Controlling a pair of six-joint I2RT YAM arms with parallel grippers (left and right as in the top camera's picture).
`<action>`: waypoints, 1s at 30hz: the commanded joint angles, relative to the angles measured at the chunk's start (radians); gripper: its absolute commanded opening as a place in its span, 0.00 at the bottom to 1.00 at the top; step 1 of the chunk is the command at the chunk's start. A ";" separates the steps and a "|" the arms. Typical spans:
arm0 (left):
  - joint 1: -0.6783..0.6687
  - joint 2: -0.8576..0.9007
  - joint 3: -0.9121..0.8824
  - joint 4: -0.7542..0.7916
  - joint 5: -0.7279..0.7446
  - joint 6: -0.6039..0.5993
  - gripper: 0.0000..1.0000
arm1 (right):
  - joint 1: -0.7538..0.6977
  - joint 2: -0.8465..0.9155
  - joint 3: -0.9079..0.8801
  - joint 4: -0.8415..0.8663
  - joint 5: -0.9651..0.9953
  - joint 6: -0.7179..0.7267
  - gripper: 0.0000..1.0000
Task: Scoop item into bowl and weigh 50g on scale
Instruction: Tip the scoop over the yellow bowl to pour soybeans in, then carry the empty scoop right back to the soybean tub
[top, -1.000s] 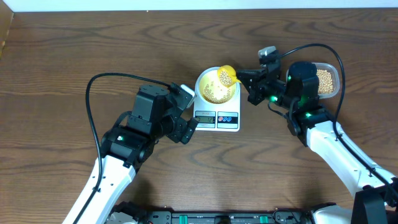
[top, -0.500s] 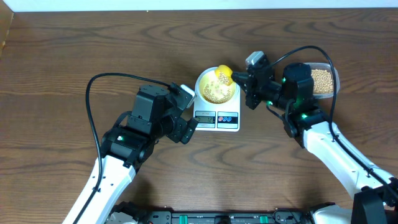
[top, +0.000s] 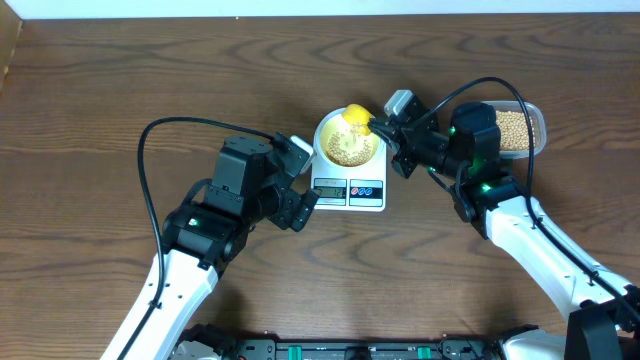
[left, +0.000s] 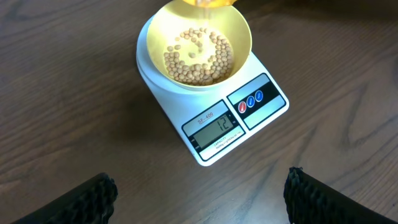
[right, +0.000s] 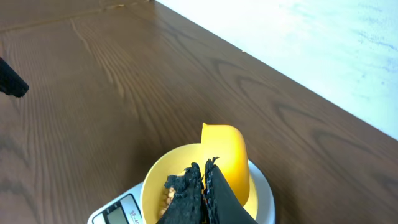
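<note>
The right gripper (top: 380, 128), jaws pinching the yellow plastic scoop (top: 356, 117), tips it over the far rim of the pale-yellow round bowl (top: 322, 140). The bowl holds the tan round beans (top: 345, 150) and sits on the white digital scale (top: 348, 192). The scoop's handle runs rightward. The left gripper (left: 199, 186) hangs spread and empty, near-left.

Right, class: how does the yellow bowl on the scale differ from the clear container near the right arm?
The bowl is round and opaque pale yellow; the container is clear and rounded-rectangular. The bowl sits on the scale; the container sits directly on the table. Both hold tan beans.
</note>
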 joint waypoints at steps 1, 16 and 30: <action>0.004 0.002 -0.016 0.003 0.015 0.013 0.88 | 0.005 0.003 0.000 0.000 0.000 -0.056 0.01; 0.004 0.002 -0.016 0.003 0.015 0.013 0.88 | -0.014 0.002 0.000 0.027 0.000 0.004 0.01; 0.004 0.002 -0.016 0.003 0.015 0.013 0.88 | -0.177 -0.024 0.000 0.005 0.002 0.133 0.01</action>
